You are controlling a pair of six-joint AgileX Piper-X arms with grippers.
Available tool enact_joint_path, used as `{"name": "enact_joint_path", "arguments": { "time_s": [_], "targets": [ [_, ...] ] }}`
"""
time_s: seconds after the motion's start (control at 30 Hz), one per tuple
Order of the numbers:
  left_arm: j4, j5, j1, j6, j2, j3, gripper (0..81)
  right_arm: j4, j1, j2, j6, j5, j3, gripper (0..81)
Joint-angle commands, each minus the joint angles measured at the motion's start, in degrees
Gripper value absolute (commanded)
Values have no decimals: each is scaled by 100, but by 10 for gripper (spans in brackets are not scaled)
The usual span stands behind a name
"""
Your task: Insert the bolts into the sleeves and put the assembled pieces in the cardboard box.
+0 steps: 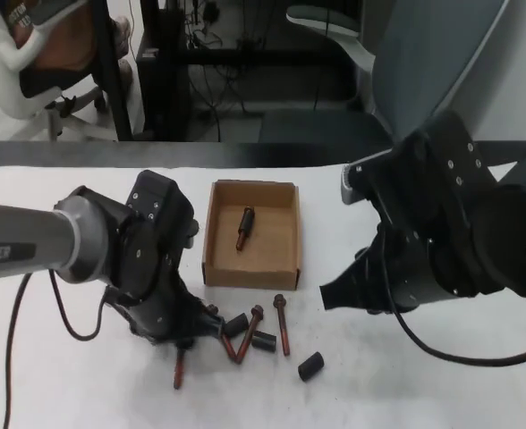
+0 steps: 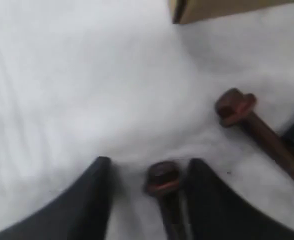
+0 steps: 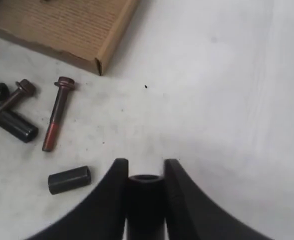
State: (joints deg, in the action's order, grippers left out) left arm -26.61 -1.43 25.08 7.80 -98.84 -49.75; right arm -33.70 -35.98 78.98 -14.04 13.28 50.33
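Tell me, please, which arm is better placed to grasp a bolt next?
Left. The left gripper is open with the head of a bolt between its fingers, while the right gripper is shut on a sleeve, so it is probably not free to grasp.

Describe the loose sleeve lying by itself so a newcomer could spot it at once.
Find the cardboard box mid-bench, then the scatter of bolts and sleeves on the side nearer the camera. At that scatter's edge toward the right arm lies the sleeve, a short dark tube touching nothing, while the other loose sleeves lie among bolts.
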Motion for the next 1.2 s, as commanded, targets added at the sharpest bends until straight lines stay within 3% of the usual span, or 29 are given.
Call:
{"name": "enact_joint_path", "arguments": {
  "time_s": [0.0,0.17,0.43,0.6,0.7,0.83,0.9,1.03,1.17],
  "targets": [
    [-208,258,21,77,-262,79,6,-22,-20,-151,40,-121,-103,6],
    [-146,357,21,57,-175,88,17,513,-231,-740,309,-121,-538,6],
    [1748,2367,61,324,1367,880,17,2201,-671,-2352,427,-123,-2022,6],
    [3408,2727,532,-563,2906,1746,17,3714,-1239,-3153,744,-1064,-3197,6],
    [4133,2519,991,-657,3766,2146,17,4539,-1659,-3260,714,-1250,-3691,6],
    [4231,1638,1521,-657,4346,2350,17,5125,-2168,-3244,749,-1066,-3915,6],
    [4231,1414,1696,-657,4399,2364,17,5209,-2389,-3203,1116,-1036,-3899,6],
    [4520,1231,1945,-673,4360,2364,17,5423,-2667,-3046,1807,-528,-3900,6],
    [4908,988,2133,-672,4359,2364,17,6086,-2714,-2844,2004,-36,-3900,6]
  ]
}}
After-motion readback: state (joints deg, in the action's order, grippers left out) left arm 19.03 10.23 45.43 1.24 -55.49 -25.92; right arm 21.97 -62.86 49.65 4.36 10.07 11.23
